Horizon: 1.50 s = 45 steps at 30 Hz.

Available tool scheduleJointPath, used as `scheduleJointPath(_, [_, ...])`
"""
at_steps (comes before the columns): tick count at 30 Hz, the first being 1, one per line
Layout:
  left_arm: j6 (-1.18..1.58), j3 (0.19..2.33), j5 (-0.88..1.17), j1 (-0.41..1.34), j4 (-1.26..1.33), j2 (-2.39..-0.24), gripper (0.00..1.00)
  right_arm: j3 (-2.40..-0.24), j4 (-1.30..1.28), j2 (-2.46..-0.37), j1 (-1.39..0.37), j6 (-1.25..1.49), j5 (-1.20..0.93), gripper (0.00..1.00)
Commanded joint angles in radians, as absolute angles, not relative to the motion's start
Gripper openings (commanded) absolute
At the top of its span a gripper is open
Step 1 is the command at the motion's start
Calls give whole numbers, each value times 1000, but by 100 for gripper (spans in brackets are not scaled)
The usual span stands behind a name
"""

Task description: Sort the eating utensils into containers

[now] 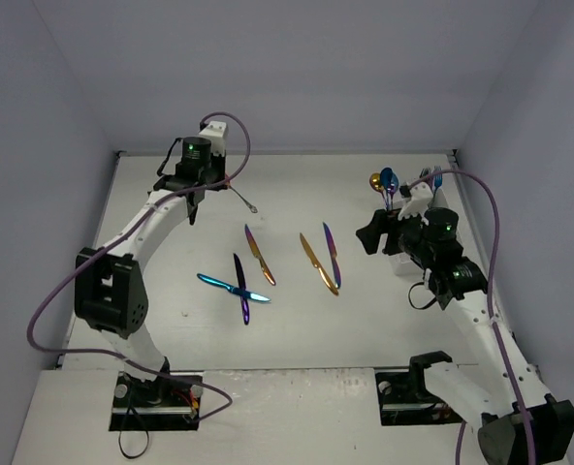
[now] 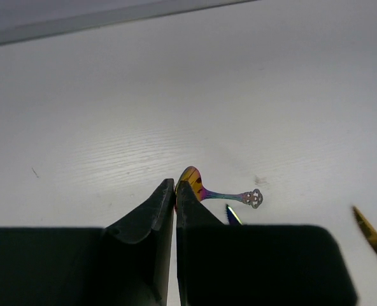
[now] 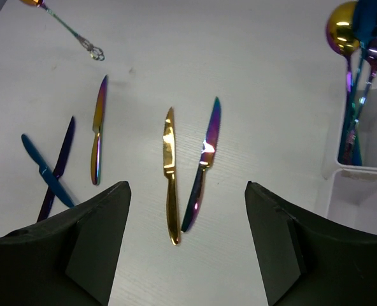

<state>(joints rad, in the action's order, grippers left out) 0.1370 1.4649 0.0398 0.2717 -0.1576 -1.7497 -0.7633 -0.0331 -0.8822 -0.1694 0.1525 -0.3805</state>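
My left gripper [image 1: 219, 184] [image 2: 175, 186] is shut on the bowl of a small rainbow spoon [image 2: 195, 180] near the table's far left. Its handle [image 1: 245, 201] sticks out to the right. Five knives lie mid-table: rainbow [image 1: 260, 254], gold [image 1: 316, 263] [image 3: 170, 172], purple-blue [image 1: 333, 254] [image 3: 202, 162], and a blue one [image 1: 224, 284] crossed with a purple one [image 1: 240, 288]. The white caddy [image 3: 360, 171] stands at the right, mostly hidden in the top view, with spoons [image 1: 388, 180] [image 3: 341, 32] upright in it. My right gripper [image 1: 372, 232] [image 3: 185, 191] is open and empty beside the caddy.
Walls close the table at the back and on both sides. A purple cable [image 1: 239, 145] loops over the left wrist, and another [image 1: 495, 232] arcs over the right arm. The caddy's near compartment [image 3: 367, 204] shows no utensils.
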Motion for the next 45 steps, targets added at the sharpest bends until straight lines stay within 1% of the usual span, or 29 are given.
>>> scheduleJointPath(1, [123,1451,69,366,-170,-1582,0,-884,25,-957,-315,63,-353,70])
scheduleJointPath(11, [238,1484,89,530,-298,-1482,0,-1064,29,-1163,-500,-66,-267,70])
scheduleJointPath(18, [282,1512,110,596,-345,-1452,0,-1173,34,-1319,-642,-112,-221,70])
scheduleJointPath(21, [300,1513,118,608,-361,-1447,0,-1201,38,-1371,-678,-123,-202,68])
scheduleJointPath(32, [342,1502,144,618,-394,-1412,0,-1223,86,-1477,-712,-126,-174,50])
scheduleJointPath(36, [347,1497,156,618,-394,-1402,0,-1225,96,-1487,-722,-127,-176,39])
scheduleJointPath(38, [349,1491,159,624,-391,-1398,0,-1228,101,-1488,-727,-127,-175,35])
scheduleJointPath(40, [346,1484,157,627,-391,-1397,0,-1231,104,-1484,-732,-127,-172,28])
scheduleJointPath(42, [343,1478,149,626,-391,-1398,0,-1234,106,-1479,-737,-127,-171,17])
scheduleJointPath(44, [337,1471,138,629,-390,-1397,0,-1236,104,-1474,-739,-126,-172,11])
scheduleJointPath(45, [333,1470,130,629,-390,-1399,0,-1235,104,-1472,-739,-126,-171,6])
